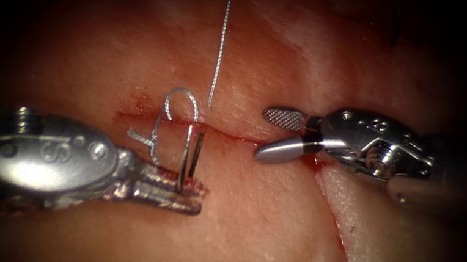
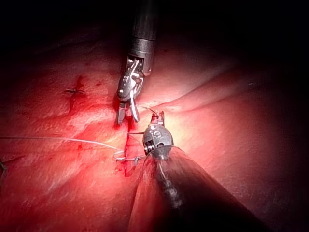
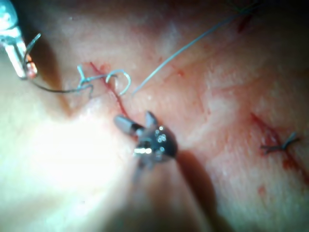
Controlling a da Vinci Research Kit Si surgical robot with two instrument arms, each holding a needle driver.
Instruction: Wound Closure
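Now the tissue lies with its cut running across. At the left, the left tool has its jaws clamped on the needle, which is out of the tissue. Near the cut's right part, the right tool holds nothing, jaws apart. By the needle, the thread makes a loop.

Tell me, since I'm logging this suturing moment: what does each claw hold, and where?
The left claw is shut on the needle, near the middle of its curve, with both ends out of the tissue near the cut. The right claw is open, holding nothing.
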